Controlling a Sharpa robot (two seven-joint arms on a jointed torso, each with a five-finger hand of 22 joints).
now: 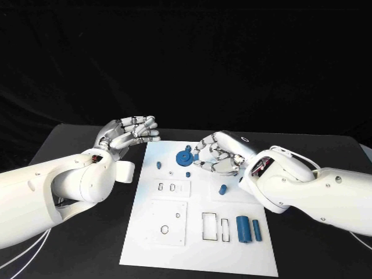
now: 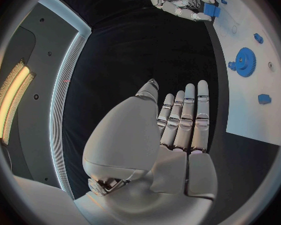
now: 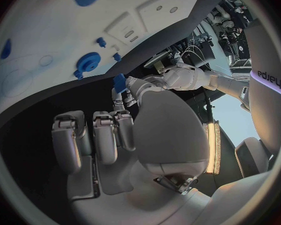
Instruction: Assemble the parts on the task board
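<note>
The task board (image 1: 153, 244) is looking like a smooth, matt white plate of plastic or painted sheet, taking light evenly without glare. The blue gear (image 1: 186, 158) and the two blue cylinders (image 1: 249, 228) are showing as matt plastic, plain and unpolished. The small blue block (image 3: 119, 82) pinched in the right hand (image 1: 215, 154) is looking the same. Both hands are showing brushed silver metal with dark seams, and the left hand (image 1: 132, 132) is gleaming softly along its fingers (image 2: 185, 116). The arms are wearing glossy white plastic shells catching highlights. The table (image 1: 77, 145) is appearing dull black and smooth, and the backdrop behind is hanging like matt black cloth.
</note>
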